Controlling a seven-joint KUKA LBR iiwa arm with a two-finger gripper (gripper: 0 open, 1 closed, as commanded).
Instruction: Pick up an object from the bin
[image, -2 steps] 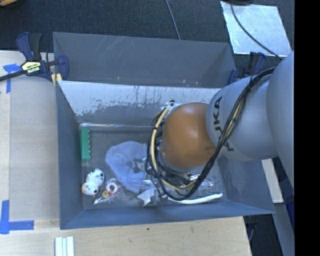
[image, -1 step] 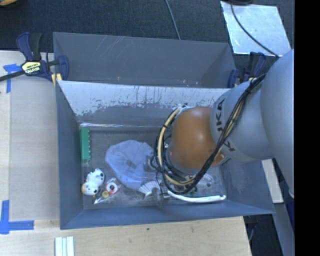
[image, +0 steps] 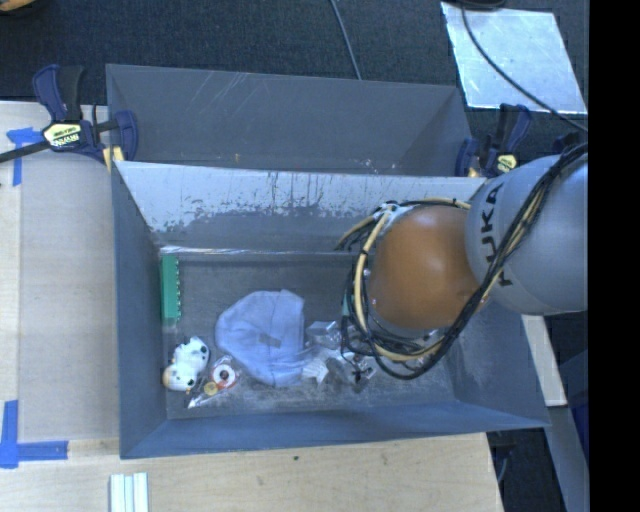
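My gripper (image: 352, 368) pokes out from under the orange dome, low over the bin floor right of centre; its fingers are mostly hidden. Right beside it lies a crumpled clear plastic wrapper (image: 322, 350) with white bits. A pale blue cloth bundle (image: 262, 335) sits just to the left of that, touching the wrapper.
At the front left corner lie a small white toy with dark spots (image: 186, 363) and a small packet with a red and white round piece (image: 218, 380). A green strip in clear wrap (image: 170, 288) stands against the left wall. The arm's dome covers the bin's right side.
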